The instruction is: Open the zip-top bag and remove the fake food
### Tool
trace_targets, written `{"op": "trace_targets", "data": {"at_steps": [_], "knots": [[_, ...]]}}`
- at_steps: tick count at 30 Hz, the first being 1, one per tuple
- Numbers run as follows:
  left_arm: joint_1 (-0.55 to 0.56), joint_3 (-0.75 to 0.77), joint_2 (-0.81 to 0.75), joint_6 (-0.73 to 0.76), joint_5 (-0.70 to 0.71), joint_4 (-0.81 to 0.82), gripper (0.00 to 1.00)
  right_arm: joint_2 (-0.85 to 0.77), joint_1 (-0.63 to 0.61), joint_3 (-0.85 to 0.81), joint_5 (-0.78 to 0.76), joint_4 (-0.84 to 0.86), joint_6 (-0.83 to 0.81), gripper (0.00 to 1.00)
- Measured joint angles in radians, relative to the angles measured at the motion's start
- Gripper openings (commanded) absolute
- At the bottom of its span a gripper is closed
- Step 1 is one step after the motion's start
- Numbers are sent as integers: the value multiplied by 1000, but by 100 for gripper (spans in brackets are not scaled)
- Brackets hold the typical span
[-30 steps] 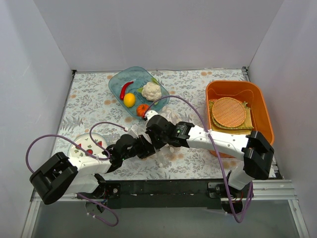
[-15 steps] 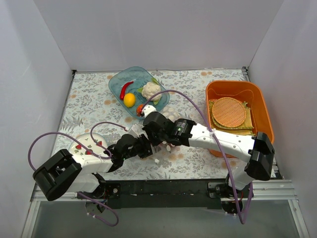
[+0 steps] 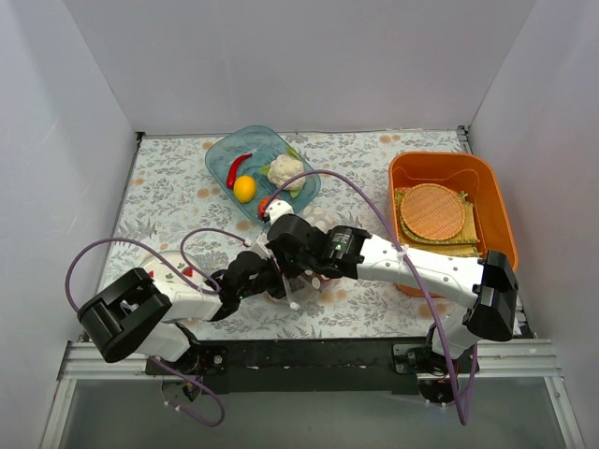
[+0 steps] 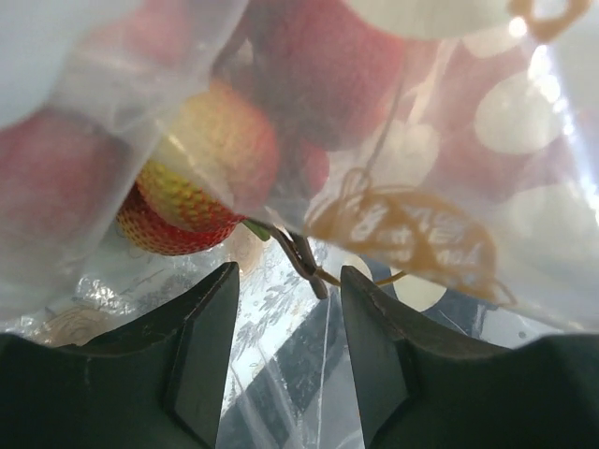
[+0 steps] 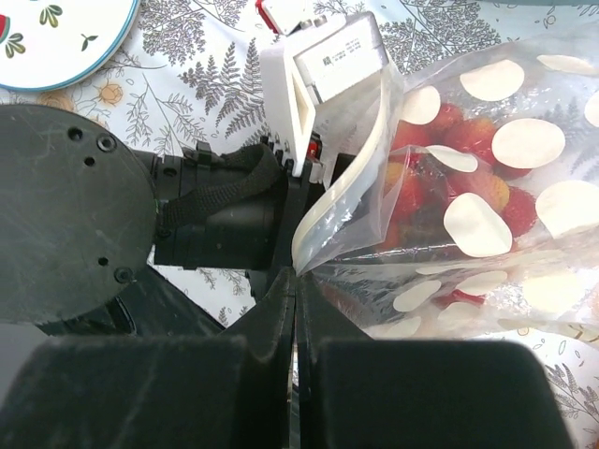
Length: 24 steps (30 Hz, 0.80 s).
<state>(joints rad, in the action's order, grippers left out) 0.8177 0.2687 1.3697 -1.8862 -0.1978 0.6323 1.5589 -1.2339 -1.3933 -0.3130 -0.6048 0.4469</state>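
Evidently the zip-top bag (image 5: 487,187), over the bench (image 3: 168,187) between the 2 arms, holds red fake food (image 4: 211,154). Its zip edge is clamped by the right end effector (image 5: 296,281); the left end effector (image 4: 287,281) gapes in the bag's open mouth. Opening looks done; removal remains.

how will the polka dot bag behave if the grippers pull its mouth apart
Probably floppy: the zip-top bag creases and folds where the right gripper pinches its edge. Likely slippery, being glossy film. The red fake food inside may sag and shift.
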Motion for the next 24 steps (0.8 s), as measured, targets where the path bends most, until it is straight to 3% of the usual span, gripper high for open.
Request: {"op": "trace_targets", "data": {"at_steps": [13, 24], "knots": [[78, 102, 123, -48, 26, -19, 37, 3, 0, -8, -15, -21, 8, 1], [86, 142, 158, -101, 61, -36, 11, 3, 3, -8, -42, -34, 19, 1]]}}
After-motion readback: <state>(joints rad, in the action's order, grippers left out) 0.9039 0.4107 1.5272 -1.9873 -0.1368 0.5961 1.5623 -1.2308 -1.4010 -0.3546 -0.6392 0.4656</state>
